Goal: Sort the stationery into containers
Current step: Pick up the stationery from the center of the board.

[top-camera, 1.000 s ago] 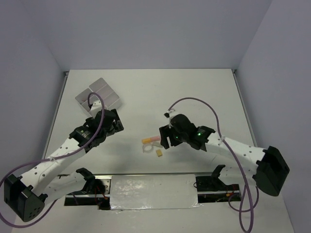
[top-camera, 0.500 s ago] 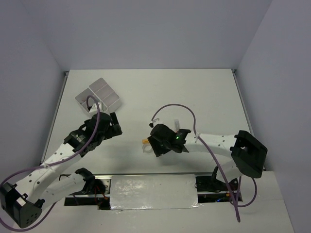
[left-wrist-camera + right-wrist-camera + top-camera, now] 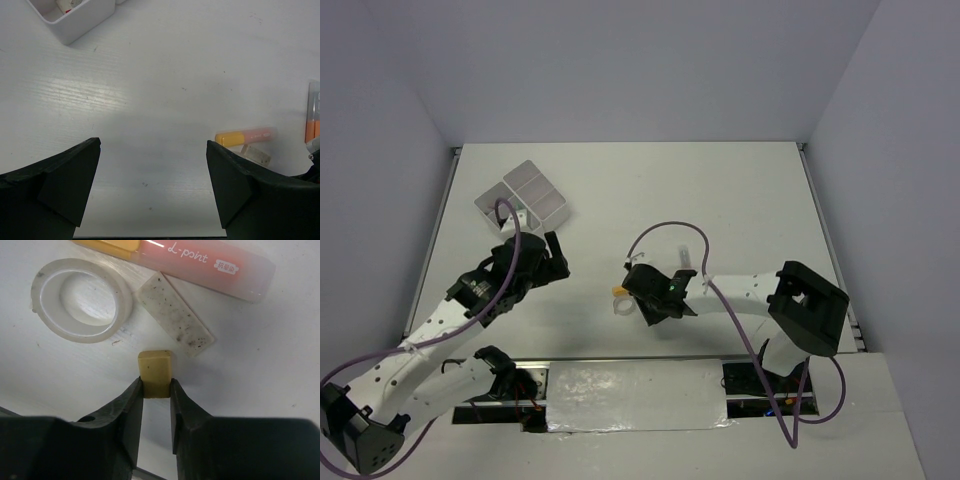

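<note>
In the right wrist view my right gripper (image 3: 156, 387) is shut on the tan eraser (image 3: 156, 367), one finger pressed on each side, with the eraser resting on the table. Just beyond it lie a dirty white eraser (image 3: 175, 315), a clear tape ring (image 3: 75, 332) and a pink marker (image 3: 200, 262) with a yellow cap. From above, the right gripper (image 3: 650, 305) covers the tan eraser, beside the tape ring (image 3: 623, 308). My left gripper (image 3: 152, 145) hangs open over bare table, left of the marker (image 3: 246, 137). The white containers (image 3: 523, 193) sit at the far left.
One tray corner (image 3: 75, 22) shows at the top left of the left wrist view, with something red inside. A clear item with an orange part (image 3: 313, 115) lies at that view's right edge. The table's front edge runs just below the right gripper.
My right arm has swung left and down onto the stationery pile and its jaws have narrowed onto the tan eraser. The left arm has shifted slightly, still open.
</note>
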Tool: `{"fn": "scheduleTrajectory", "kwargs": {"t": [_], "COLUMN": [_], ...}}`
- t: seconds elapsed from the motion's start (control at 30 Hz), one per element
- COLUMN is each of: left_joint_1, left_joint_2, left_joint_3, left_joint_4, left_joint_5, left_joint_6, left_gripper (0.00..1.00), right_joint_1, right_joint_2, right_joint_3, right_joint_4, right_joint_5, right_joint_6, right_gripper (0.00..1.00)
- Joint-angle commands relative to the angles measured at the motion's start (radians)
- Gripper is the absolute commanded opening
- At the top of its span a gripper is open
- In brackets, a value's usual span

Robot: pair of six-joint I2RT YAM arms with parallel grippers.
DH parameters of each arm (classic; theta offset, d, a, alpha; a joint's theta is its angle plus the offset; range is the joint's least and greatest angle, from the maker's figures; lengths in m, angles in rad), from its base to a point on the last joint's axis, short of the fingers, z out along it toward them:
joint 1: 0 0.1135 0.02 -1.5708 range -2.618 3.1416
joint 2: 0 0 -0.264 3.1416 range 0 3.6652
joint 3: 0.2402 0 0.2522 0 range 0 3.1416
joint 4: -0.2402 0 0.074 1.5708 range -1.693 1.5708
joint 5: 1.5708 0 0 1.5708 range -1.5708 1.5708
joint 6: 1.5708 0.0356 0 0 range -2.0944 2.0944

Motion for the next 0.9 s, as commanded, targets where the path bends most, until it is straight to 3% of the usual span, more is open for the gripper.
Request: {"fn": "scheduleTrajectory", "kwargs": {"t": [0.0,0.13,0.2,0.3,0.33,0.47,0.63,0.67,0.87], "left_joint_1": [-0.004,-0.004,-0.004,-0.006,-0.006,-0.012,-0.048,-0.053,-0.093], "left_joint_2": [0.009,0.015,0.0,-0.042,-0.057,-0.028,0.036,0.044,0.102], "left_joint_3": [0.005,0.016,0.002,-0.062,-0.084,-0.176,-0.188,-0.188,-0.155], "left_joint_4": [0.029,0.053,0.102,0.297,0.428,0.709,0.842,0.864,0.854], "left_joint_5": [0.005,0.076,0.154,0.388,0.512,0.748,0.797,0.795,0.771], "left_joint_6": [0.017,0.009,0.0,-0.008,-0.017,-0.104,-0.199,-0.207,-0.206], "left_gripper": [0.99,0.99,0.99,0.99,0.99,0.99,0.93,0.88,0.76], "right_joint_1": [0.015,0.02,0.021,0.02,0.017,0.012,0.01,0.012,0.014], "right_joint_2": [0.007,-0.092,-0.216,-0.401,-0.459,-0.488,-0.573,-0.579,-0.582], "right_joint_3": [0.018,-0.015,-0.066,-0.136,-0.144,-0.072,-0.081,-0.083,-0.078], "right_joint_4": [0.036,0.115,0.206,0.352,0.375,0.317,0.325,0.328,0.316], "right_joint_5": [0.001,-0.05,-0.109,-0.215,-0.244,-0.234,-0.131,-0.125,-0.068], "right_joint_6": [-0.003,-0.067,-0.095,-0.132,-0.139,-0.167,-0.16,-0.161,-0.15], "right_gripper": [0.27,0.01,0.0,0.0,0.0,0.0,0.0,0.0,0.0]}}
